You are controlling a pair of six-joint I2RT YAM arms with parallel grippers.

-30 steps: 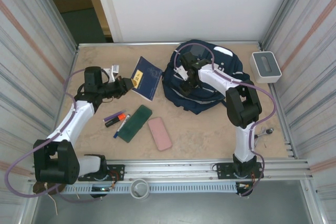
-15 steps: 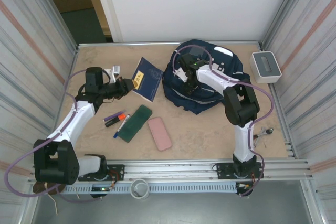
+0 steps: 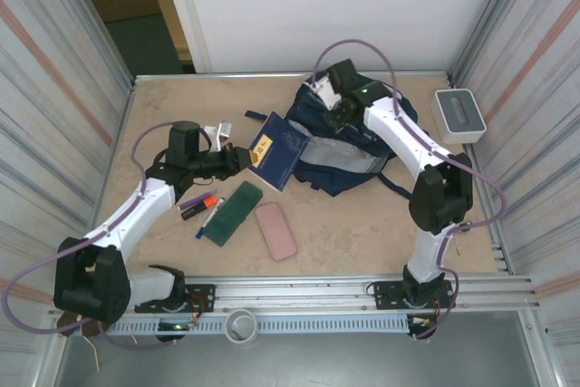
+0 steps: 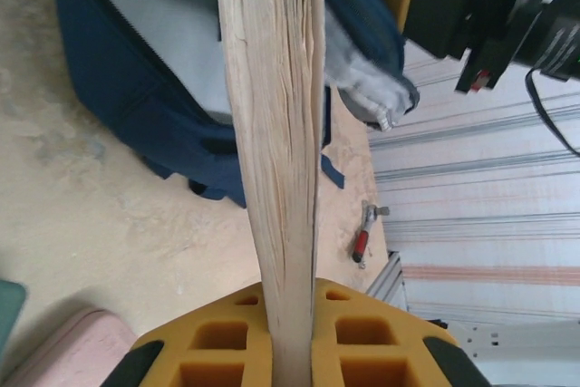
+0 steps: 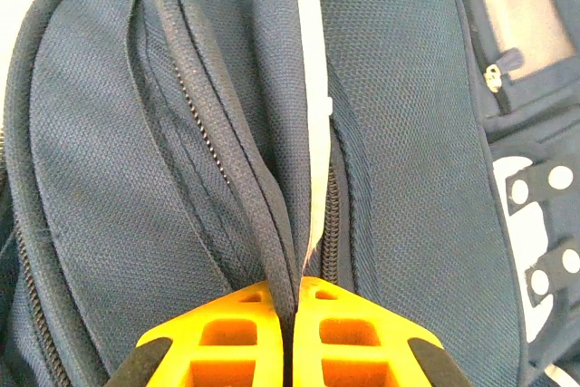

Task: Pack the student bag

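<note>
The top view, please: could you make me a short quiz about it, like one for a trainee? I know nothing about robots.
1. True or false: the left gripper is clamped on the edge of the book.
2. What does the right gripper pinch? A) the white box B) the student bag fabric by a zip C) a strap buckle
3. Fill in: the green case lies between the markers and a ____ one.

Key: 1 true; 2 B; 3 pink case.
</note>
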